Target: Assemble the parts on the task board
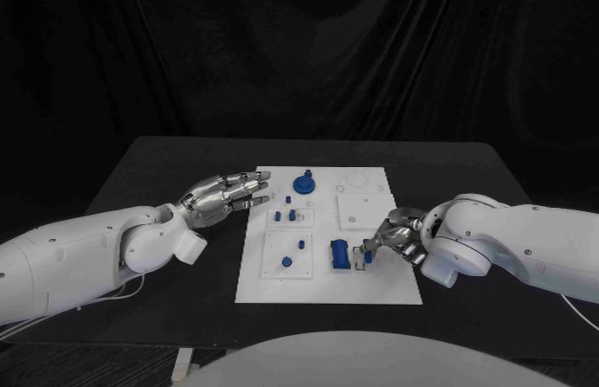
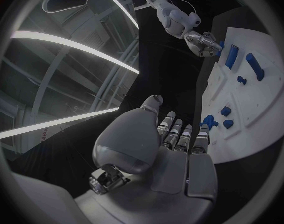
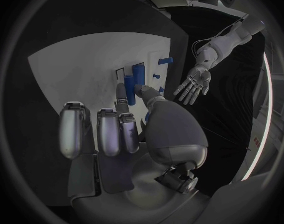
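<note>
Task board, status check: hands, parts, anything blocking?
Left hand open, fingers spread, at the task board's left edge. Right hand fingers at a tall blue part; grip unclear. Other blue parts on the board, nothing blocking.

Matt table [image 1: 163, 170]; glossy arms [image 1: 75, 257] — metallic hands.

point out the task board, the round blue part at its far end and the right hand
task board [image 1: 318, 287], head view, bare near edge of the white plate
round blue part [image 1: 304, 182], head view, its top
right hand [image 1: 389, 238], head view, middle of the silver hand
</note>
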